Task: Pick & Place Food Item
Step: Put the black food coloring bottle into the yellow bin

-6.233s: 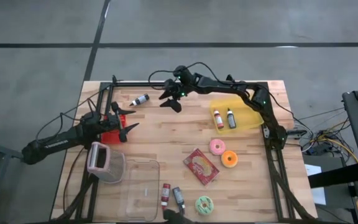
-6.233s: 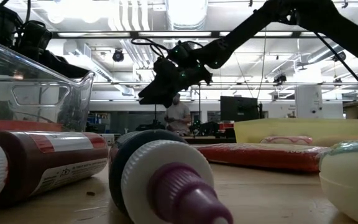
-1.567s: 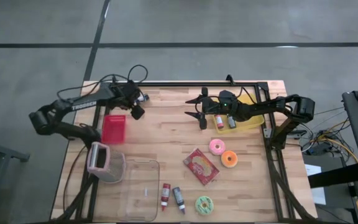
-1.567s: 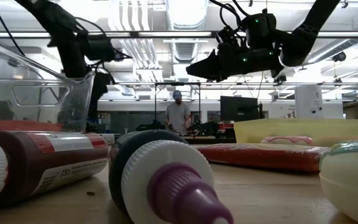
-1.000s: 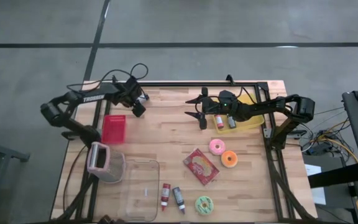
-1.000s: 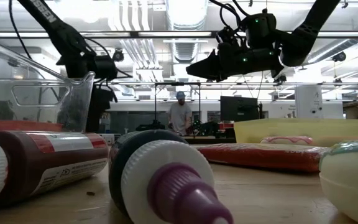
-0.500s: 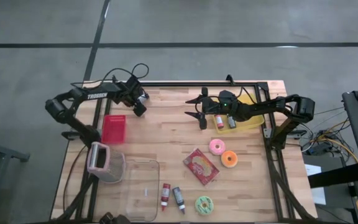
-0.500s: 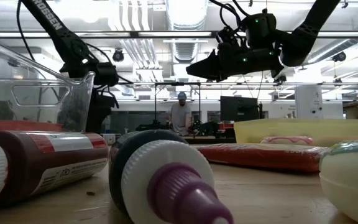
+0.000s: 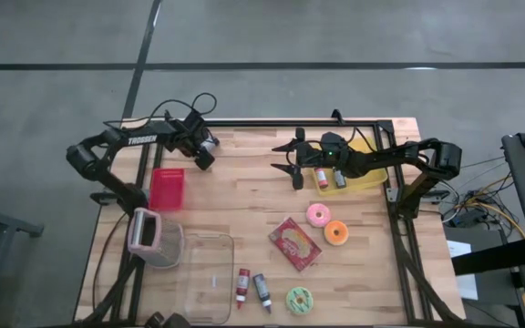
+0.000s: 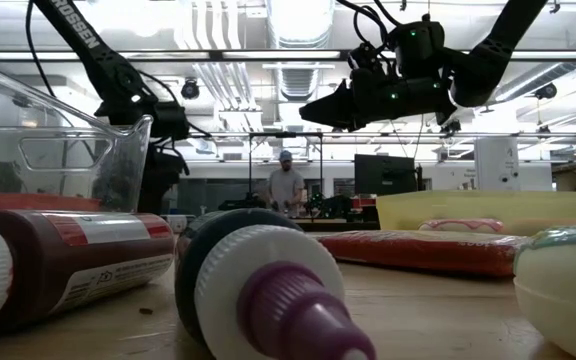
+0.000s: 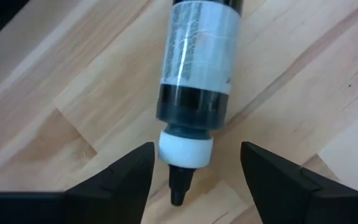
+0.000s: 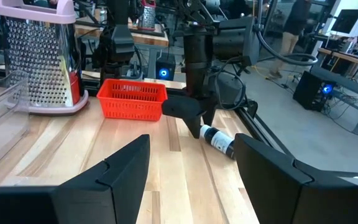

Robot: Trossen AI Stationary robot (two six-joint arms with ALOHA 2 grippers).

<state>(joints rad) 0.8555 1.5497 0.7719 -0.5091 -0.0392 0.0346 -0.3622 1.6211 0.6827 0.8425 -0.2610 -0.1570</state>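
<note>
Fingers (image 11: 129, 177) of left gripper (image 11: 194, 186) spread, straddling black squeeze bottle (image 11: 197, 74) lying on desk (image 11: 55, 124). Step: pre-grasp. Next: lower, pinch bottle body. Right gripper (image 9: 287, 169) waits mid-desk, fingers spread.

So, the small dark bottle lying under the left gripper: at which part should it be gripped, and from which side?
Grip the bottle across its round body, near the white label, coming straight down from above. It lies flat on the wooden table, and the open left gripper straddles the thin nozzle end, which is probably too narrow to hold firmly.
</note>
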